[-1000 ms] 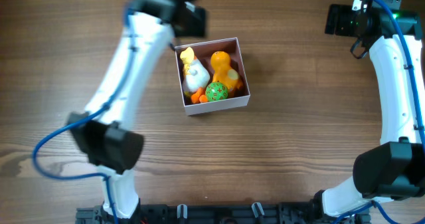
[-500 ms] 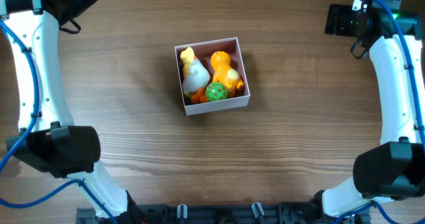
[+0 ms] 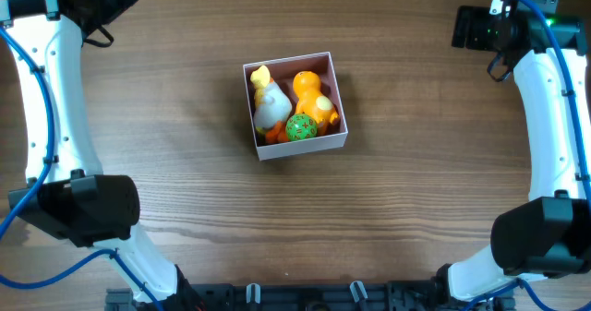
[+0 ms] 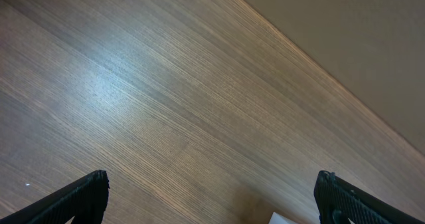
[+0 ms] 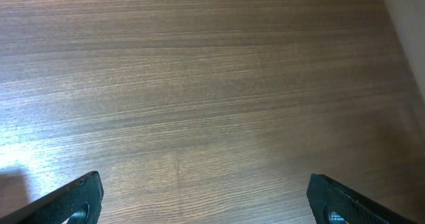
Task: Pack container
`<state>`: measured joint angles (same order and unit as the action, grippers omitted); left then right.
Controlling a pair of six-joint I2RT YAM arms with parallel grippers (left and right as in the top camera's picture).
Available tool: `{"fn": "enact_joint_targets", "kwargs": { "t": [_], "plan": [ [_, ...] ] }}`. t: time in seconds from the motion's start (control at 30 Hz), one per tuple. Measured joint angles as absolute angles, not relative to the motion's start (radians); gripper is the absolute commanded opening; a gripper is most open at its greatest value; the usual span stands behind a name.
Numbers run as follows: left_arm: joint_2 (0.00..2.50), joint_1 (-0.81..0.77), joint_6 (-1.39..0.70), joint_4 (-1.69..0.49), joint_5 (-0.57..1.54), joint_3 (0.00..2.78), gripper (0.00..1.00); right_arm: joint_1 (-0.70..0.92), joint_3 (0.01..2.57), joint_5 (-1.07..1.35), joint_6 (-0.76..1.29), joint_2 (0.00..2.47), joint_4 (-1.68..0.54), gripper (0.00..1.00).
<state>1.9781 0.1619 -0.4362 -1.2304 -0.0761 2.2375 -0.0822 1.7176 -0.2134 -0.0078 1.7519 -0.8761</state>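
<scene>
Two wide open and empty, left end effector (image 4: 209,197) and right end effector (image 5: 202,197), at far corners, container (image 3: 305,143) mid-way between on the counter (image 3: 416,209), neither clearly nearer.

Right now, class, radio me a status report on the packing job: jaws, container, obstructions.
Left gripper, right gripper: jaws open, empty. Container on table, toys inside. Nothing blocking it.

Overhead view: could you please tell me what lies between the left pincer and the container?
Nothing: only bare wooden table separates the left pincer from the container. The overhead view shows it, and the left wrist view agrees.
</scene>
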Motion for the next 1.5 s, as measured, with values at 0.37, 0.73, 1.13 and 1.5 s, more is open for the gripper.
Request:
{"fn": "enact_joint_targets", "kwargs": {
  "t": [0.37,0.73,1.13,1.5],
  "plan": [
    [1.978,0.162,-0.436,-1.231,-0.076,2.238,1.0,-0.082,1.718,-0.213,-0.008,1.752,-0.876,1.0],
    [1.978,0.162,-0.436,-1.23,-0.076,2.238,1.0,-0.082,1.718,-0.213,-0.008,1.752,-0.876,1.0],
    [1.978,0.162,-0.436,-1.234,-0.072,2.238,1.0,-0.082,1.716,0.043,-0.007,1.699,-0.287,1.0],
    [1.978,0.162,-0.436,-1.234,-0.069,2.238,1.0,-0.082,1.723,0.065,-0.007,1.08,-0.527,1.0]
  ]
}}
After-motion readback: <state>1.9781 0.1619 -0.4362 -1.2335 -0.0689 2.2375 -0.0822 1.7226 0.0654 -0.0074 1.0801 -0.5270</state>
